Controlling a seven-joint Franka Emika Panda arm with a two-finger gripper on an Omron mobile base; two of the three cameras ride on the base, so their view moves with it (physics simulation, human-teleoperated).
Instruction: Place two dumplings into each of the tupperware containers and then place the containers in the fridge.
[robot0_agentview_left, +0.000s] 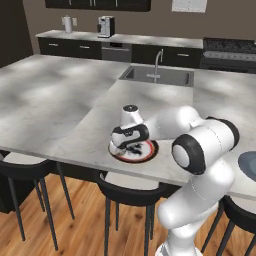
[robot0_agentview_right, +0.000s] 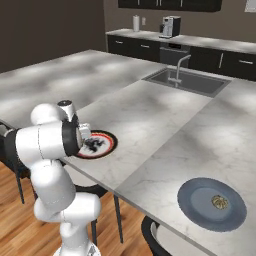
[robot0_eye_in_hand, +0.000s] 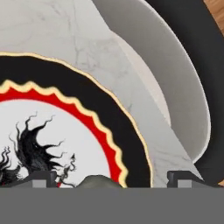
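My gripper hangs open just above a round plate with a black and red rim, which lies near the island's front edge. A small olive-beige dumpling peeks up between the two fingertips, low on the plate. From the right base camera the hand and arm hide only the left part of that plate. A second dumpling rests on a blue-grey plate at the island's near right. The tupperware containers and the fridge are out of view.
A sink with a faucet is set into the island behind the plate. Black stools stand under the front edge, one right below the hand. A coffee machine sits on the back counter.
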